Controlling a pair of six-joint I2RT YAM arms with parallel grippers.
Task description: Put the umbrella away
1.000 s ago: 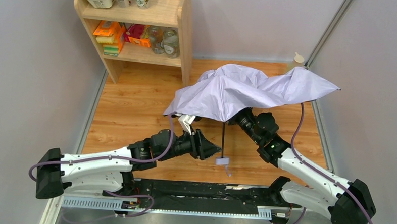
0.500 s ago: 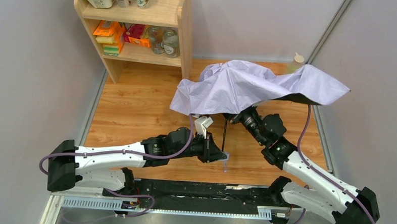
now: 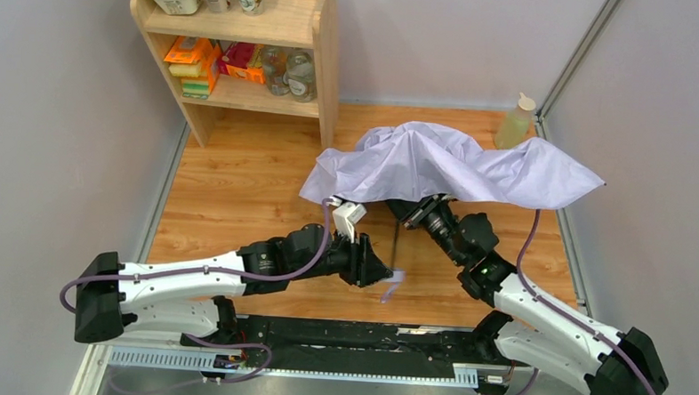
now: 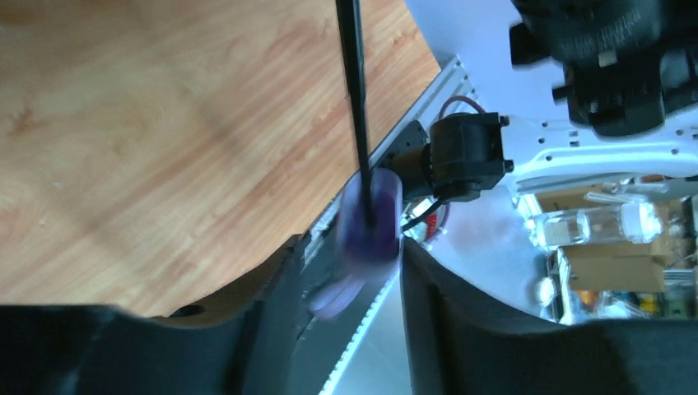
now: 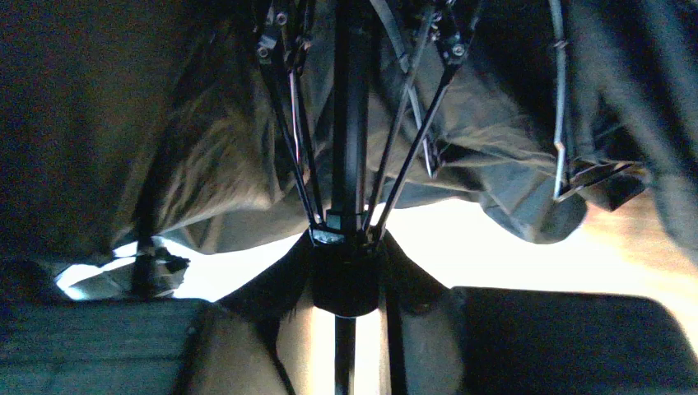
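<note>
Grey walls [image 3: 54,149] on both sides and a wooden table [image 3: 230,201]. A stocked shelf [image 3: 325,63] stands at 11 o'clock and a pale bottle [image 3: 515,123] at 1 o'clock.

Umbrella [image 3: 454,162]: it sits just past table centre, towards 1 o'clock. The canopy [image 3: 525,174] is slack and half collapsed over my right arm. The shaft [image 4: 355,90] runs from under it towards 6 o'clock and ends in the lilac handle [image 4: 370,218].

Change over the last second: the canopy has kept about the same spread and height. It no longer covers the bottle, which now shows whole. My left arm has stayed by the handle.

Left pincer [image 4: 347,247]: the jaws stand apart on either side of the handle. The handle is blurred by motion, and a gap shows on one side. Not clamped; I read it as open around the handle.

Right pincer [image 5: 346,276]: under the fabric, closed on the black runner [image 5: 344,234] where the ribs [image 5: 288,123] meet the shaft. This grip looks firm.

Judgement: the collapse is under way but not finished. The ribs are still splayed and the fabric still billows. The left side needs a secure hold on the handle before the runner can travel further down the shaft. Otherwise the shaft may swing, and I expect the loose fabric could snag.
</note>
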